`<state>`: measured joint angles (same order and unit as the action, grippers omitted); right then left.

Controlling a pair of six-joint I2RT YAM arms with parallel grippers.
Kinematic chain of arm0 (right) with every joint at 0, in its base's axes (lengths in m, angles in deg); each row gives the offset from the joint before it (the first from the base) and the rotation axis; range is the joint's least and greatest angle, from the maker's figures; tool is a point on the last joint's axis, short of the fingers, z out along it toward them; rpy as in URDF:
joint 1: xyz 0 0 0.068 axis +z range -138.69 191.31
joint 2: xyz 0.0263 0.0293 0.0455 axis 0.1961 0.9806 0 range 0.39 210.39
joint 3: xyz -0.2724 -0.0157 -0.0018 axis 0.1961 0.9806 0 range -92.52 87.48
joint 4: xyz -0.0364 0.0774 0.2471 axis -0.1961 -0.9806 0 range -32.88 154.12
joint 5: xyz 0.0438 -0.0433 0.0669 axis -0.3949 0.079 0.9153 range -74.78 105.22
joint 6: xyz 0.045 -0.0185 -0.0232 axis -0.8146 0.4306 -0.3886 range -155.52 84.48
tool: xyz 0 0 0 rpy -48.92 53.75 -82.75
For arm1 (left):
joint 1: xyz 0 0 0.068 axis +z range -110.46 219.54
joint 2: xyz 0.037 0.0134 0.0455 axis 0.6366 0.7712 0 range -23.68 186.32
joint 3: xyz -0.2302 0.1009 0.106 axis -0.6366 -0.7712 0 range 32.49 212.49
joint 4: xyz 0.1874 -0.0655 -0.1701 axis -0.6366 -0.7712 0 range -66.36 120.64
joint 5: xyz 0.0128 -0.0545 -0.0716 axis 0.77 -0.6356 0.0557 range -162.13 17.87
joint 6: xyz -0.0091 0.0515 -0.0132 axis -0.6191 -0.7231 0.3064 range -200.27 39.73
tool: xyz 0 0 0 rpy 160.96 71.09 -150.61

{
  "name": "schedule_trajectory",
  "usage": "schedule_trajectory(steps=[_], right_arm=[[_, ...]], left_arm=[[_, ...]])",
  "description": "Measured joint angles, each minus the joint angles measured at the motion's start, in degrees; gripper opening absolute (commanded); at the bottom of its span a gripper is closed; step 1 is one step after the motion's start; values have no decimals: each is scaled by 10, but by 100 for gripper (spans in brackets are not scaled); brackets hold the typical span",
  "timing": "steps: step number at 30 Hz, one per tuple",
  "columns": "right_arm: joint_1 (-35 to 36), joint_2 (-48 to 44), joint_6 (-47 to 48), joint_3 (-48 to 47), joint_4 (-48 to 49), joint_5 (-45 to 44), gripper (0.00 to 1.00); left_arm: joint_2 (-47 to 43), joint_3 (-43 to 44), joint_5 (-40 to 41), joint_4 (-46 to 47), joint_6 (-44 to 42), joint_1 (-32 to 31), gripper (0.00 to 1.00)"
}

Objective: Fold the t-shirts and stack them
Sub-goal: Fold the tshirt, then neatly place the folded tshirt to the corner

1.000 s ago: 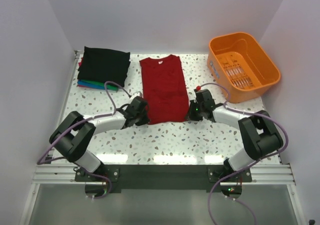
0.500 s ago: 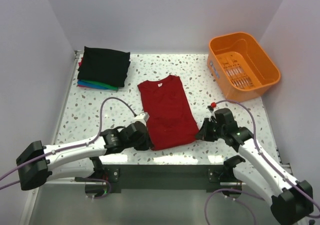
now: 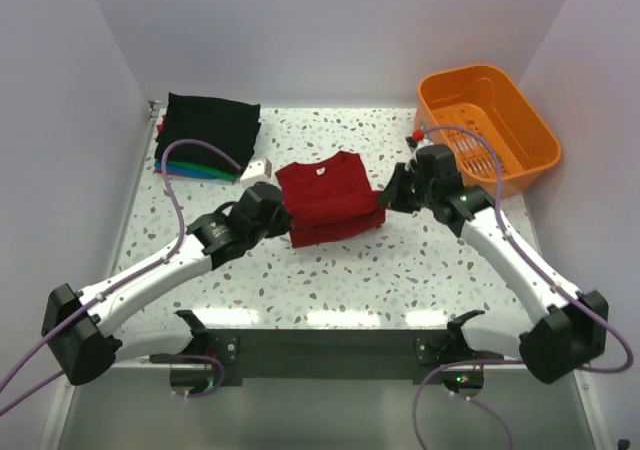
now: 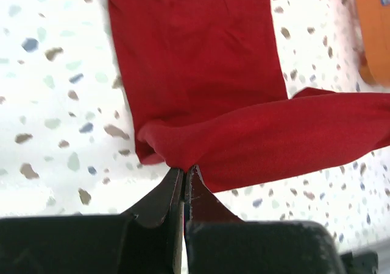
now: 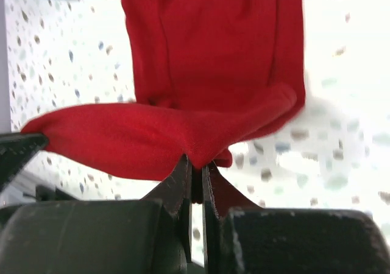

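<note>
The dark red t-shirt (image 3: 328,200) lies mid-table, collar to the back, its bottom hem lifted and carried back over its lower part. My left gripper (image 3: 277,213) is shut on the hem's left corner; the cloth (image 4: 244,134) hangs from it in the left wrist view. My right gripper (image 3: 386,196) is shut on the hem's right corner, with the cloth (image 5: 183,134) draped across in the right wrist view. A stack of folded t-shirts (image 3: 206,135), black on top with teal and blue edges under it, sits at the back left.
An orange plastic basket (image 3: 488,130) stands at the back right, close to my right arm. White walls close the table at the left, back and right.
Both grippers first dragged the red shirt toward the near edge, then lifted its bottom hem and carried it back toward the collar, so the shirt now shows about half its length.
</note>
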<state>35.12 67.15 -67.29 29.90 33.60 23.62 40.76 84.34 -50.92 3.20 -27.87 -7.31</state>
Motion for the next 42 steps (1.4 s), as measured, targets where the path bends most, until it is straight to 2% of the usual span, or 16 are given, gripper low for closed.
schedule_trajectory(steps=[6, 13, 20, 21, 22, 23, 24, 25, 26, 27, 28, 30, 32, 34, 38, 42], right_arm=[[-15, 163, 12, -134, 40, -7, 0], [-38, 306, 21, -253, 52, -7, 0], [-56, 451, 24, -353, 62, 22, 0], [-58, 473, 24, -368, 61, 25, 10], [-59, 495, 25, -384, 63, 29, 21], [-61, 519, 25, -401, 63, 32, 34], [-63, 545, 27, -427, 55, 33, 59], [-64, 571, 26, -452, 54, 33, 78], [-66, 589, 33, -473, 47, 33, 93], [-68, 609, 37, -499, 37, 33, 99], [-70, 620, 43, -515, 33, 32, 98], [-71, 620, 50, -519, 23, 32, 98], [-73, 592, 53, -484, 38, 31, 99], [-74, 538, 54, -414, 47, 32, 99], [-74, 365, 49, -215, 89, 44, 99], [-70, 195, 43, -40, 134, 53, 99]], left_arm=[[91, 64, 2, 32, -62, 81, 0], [212, 133, -31, 80, -103, 165, 0], [328, 193, -74, 112, -131, 221, 0], [348, 204, -76, 115, -133, 225, 6], [367, 217, -78, 115, -135, 229, 22], [386, 229, -80, 115, -141, 233, 68], [403, 242, -81, 113, -145, 238, 89], [419, 255, -82, 109, -146, 242, 100], [432, 269, -83, 99, -146, 247, 100], [445, 286, -85, 92, -147, 252, 100], [453, 297, -87, 87, -148, 256, 100], [451, 299, -94, 86, -151, 263, 100], [431, 274, -107, 101, -152, 266, 100], [400, 234, -122, 107, -152, 266, 100], [330, 137, -159, 125, -150, 261, 100], [317, 88, -177, 137, -143, 253, 100]])
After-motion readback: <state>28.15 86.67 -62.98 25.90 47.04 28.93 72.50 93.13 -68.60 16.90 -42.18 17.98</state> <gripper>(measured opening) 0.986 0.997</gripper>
